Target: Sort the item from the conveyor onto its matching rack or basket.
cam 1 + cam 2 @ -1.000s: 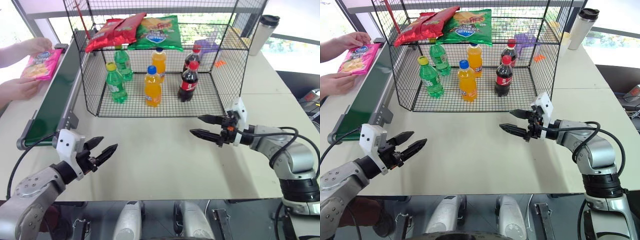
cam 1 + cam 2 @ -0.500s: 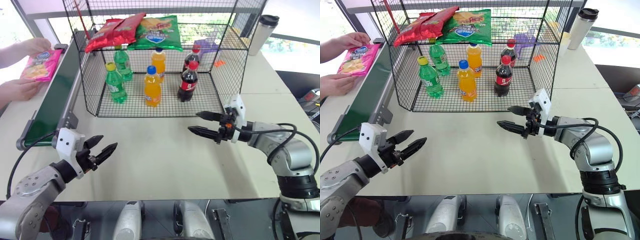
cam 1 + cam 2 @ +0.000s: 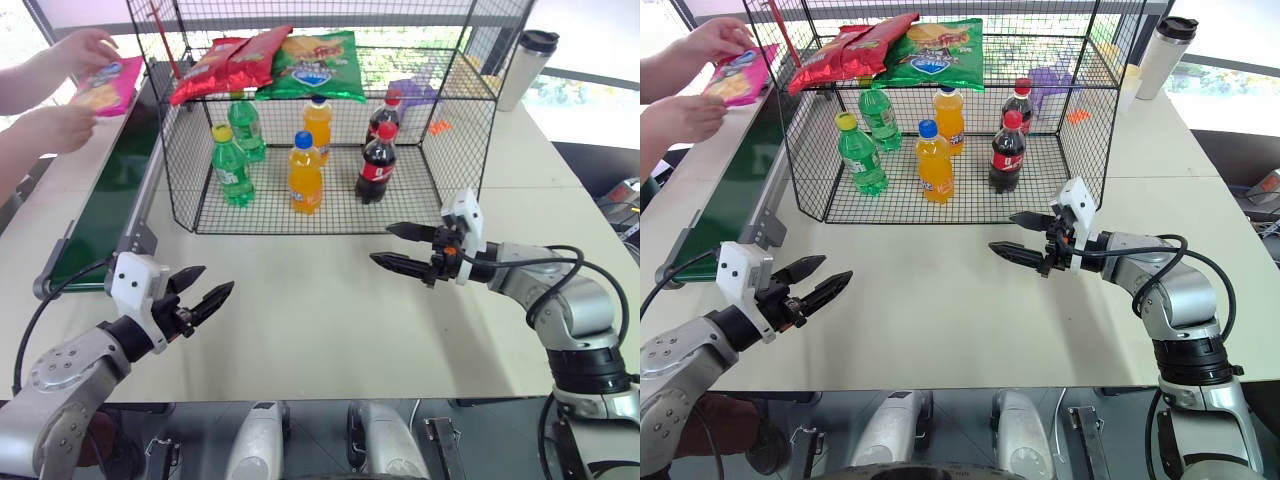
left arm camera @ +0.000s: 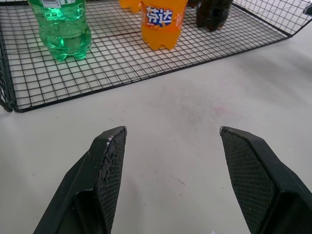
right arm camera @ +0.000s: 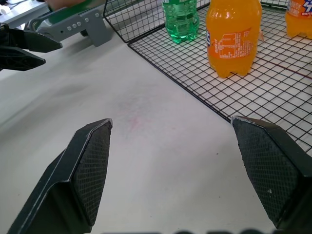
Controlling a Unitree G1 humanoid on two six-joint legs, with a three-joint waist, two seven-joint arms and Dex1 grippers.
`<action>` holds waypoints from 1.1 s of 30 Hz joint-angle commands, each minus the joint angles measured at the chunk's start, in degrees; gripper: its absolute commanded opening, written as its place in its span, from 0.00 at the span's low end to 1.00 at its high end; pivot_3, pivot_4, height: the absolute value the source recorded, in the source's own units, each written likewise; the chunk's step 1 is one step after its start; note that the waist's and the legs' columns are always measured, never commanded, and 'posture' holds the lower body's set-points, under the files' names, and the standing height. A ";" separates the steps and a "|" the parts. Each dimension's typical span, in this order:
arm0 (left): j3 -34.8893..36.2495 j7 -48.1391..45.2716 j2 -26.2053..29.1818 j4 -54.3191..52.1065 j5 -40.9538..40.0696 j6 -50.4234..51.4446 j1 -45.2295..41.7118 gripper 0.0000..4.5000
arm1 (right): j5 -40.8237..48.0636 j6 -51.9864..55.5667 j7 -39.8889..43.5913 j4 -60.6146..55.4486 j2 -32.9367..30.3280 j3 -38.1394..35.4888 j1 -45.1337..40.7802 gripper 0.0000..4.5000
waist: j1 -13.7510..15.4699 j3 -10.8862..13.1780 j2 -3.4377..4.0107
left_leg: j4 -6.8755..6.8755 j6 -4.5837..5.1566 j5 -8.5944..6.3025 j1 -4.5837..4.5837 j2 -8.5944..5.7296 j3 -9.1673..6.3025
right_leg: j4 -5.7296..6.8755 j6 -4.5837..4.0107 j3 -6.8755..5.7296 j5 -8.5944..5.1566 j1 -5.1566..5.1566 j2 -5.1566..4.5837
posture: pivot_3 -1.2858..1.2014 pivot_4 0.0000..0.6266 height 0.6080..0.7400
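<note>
White desk (image 3: 320,320) ahead of you, black wire rack (image 3: 320,130) at back, conveyor (image 3: 105,205) along left. Pink chip bag (image 3: 105,85) held by person's hands (image 3: 75,120) above conveyor's far end. Your left gripper (image 3: 208,293) and right gripper (image 3: 392,247) hover over desk, jaws spread, holding nothing.

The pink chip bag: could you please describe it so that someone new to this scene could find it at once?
Start at the black wire rack on the table, then go to the green conveyor along its left side. At the belt's far end, a person's hands hold the pink chip bag above it. Its magenta colour separates it from the red bags and green bag on the rack's upper shelf.
</note>
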 commanded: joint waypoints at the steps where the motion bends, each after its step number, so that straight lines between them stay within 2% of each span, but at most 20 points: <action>1: -0.10 -0.07 0.30 -0.55 0.24 -0.98 -0.17 0.71 | 0.01 -1.32 -0.01 -0.43 0.33 -0.28 -0.85 0.90 | -0.01 0.00 0.00 | 0.00 0.00 0.00 0.00 0.00 0.00 | 0.00 0.00 0.00 0.00 0.00 0.00 | 0.52 0.24 1.00; 16: 0.12 0.88 0.65 -2.33 0.82 -0.57 0.59 0.71 | -0.92 -1.45 -0.78 0.14 1.76 0.30 -1.21 0.90 | 0.01 -0.01 -0.01 | 0.01 0.00 0.00 0.01 0.00 0.01 | 0.03 0.01 0.01 0.01 0.01 0.02 | 0.52 0.24 1.00; 19: 1.57 1.97 0.70 -3.93 1.82 -1.21 1.83 0.71 | -0.87 -1.59 -0.46 1.54 1.98 0.24 -2.08 0.90 | -0.06 -0.01 -0.01 | 0.02 0.00 0.00 0.02 0.00 0.00 | 0.04 0.01 0.02 0.01 0.01 0.02 | 0.52 0.24 1.00; 23: 6.13 5.52 0.00 -4.87 7.01 -6.84 0.82 0.71 | 0.32 -1.33 0.17 3.74 2.59 -0.53 -3.98 0.90 | -0.04 -0.01 -0.01 | 0.02 0.00 0.00 0.05 0.01 0.03 | 0.06 -0.01 0.04 0.02 0.01 0.06 | 0.52 0.24 1.00; 26: 10.72 6.03 4.22 -7.04 15.91 -10.53 3.29 0.71 | 1.98 -0.57 1.55 6.17 3.16 -1.19 -6.88 0.90 | -0.15 -0.02 -0.03 | 0.03 0.01 0.00 0.06 0.03 0.04 | 0.08 -0.04 0.05 0.05 0.01 0.08 | 0.52 0.24 1.00; 29: 19.65 1.51 8.31 -9.48 29.99 -19.12 14.65 0.71 | 2.70 -0.64 3.92 7.94 5.30 1.09 -11.02 0.90 | -1.02 -0.04 -0.07 | -0.03 0.00 0.00 0.10 0.04 0.15 | 0.01 -0.05 0.10 0.05 0.00 0.08 | 0.52 0.24 1.00; 33: 27.23 -0.26 7.59 -3.72 43.72 -35.56 26.39 0.71 | -1.32 -4.01 4.96 11.14 8.43 5.27 -15.46 0.90 | -1.43 -0.06 -0.03 | -0.12 0.01 -0.01 0.18 0.07 0.31 | 0.00 -0.06 0.23 0.03 -0.06 0.10 | 0.52 0.24 1.00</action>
